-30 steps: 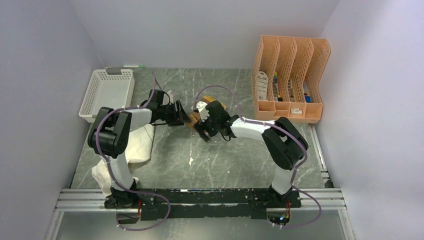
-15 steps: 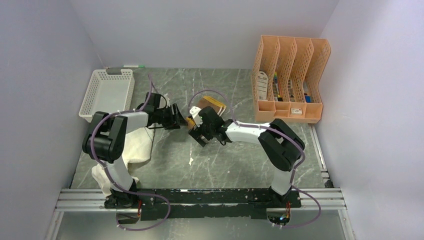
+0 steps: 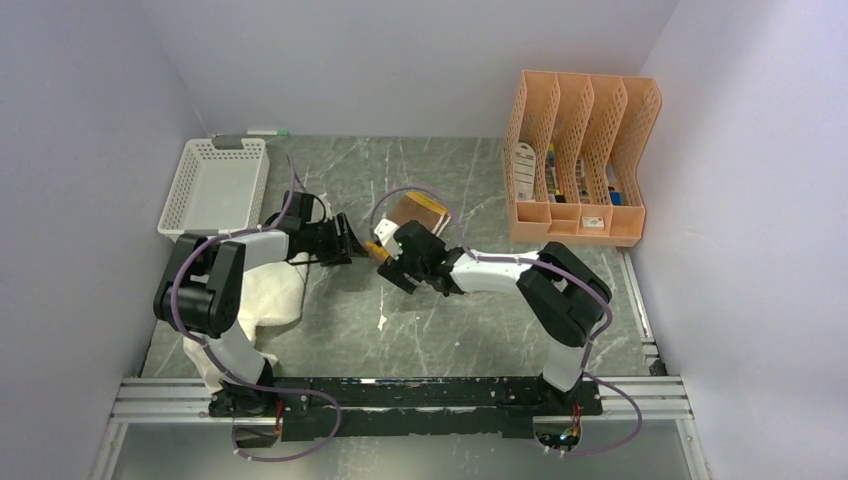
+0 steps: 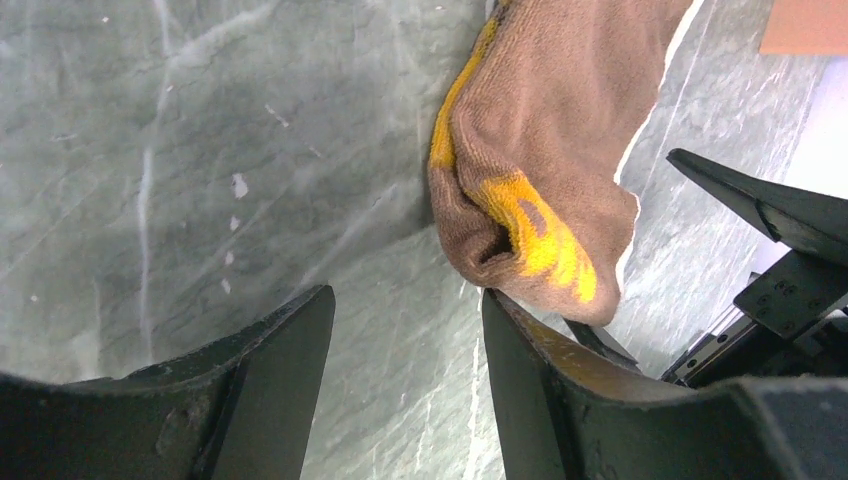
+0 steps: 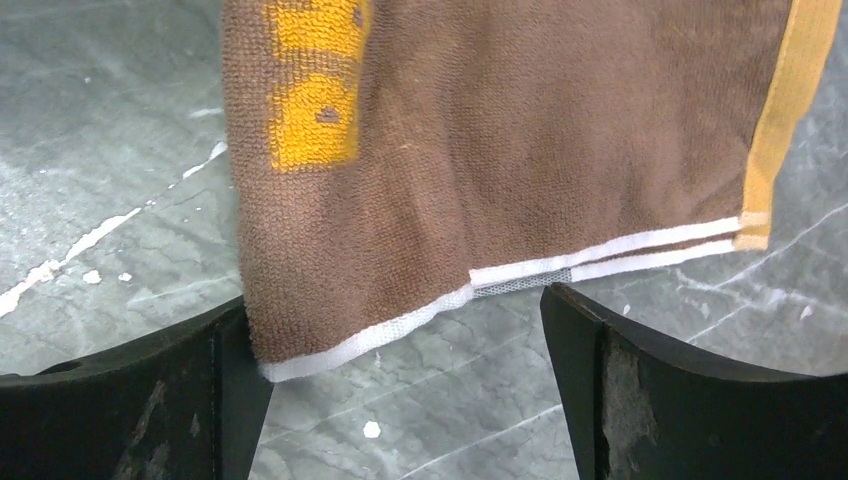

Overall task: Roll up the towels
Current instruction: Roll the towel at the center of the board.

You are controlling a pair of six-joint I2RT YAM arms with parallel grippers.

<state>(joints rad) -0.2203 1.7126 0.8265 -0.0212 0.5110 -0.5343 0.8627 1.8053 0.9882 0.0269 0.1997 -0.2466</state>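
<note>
The brown and yellow towel (image 3: 418, 210) lies on the table (image 3: 450, 330) between the two arms. Its white-edged hem sits in the gap of the right pincer (image 5: 395, 320), whose fingers stand wide apart on either side of it. The left pincer (image 4: 405, 300) is open too, with bare table between its fingers and the towel's bunched corner just beyond one fingertip. The white towel (image 3: 270, 290) lies crumpled at the table's left side, beneath the left arm.

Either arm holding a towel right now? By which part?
Nothing is held. The right gripper is open, its fingers straddling the white-hemmed edge of the brown towel. The left gripper is open beside the towel's bunched corner.
</note>
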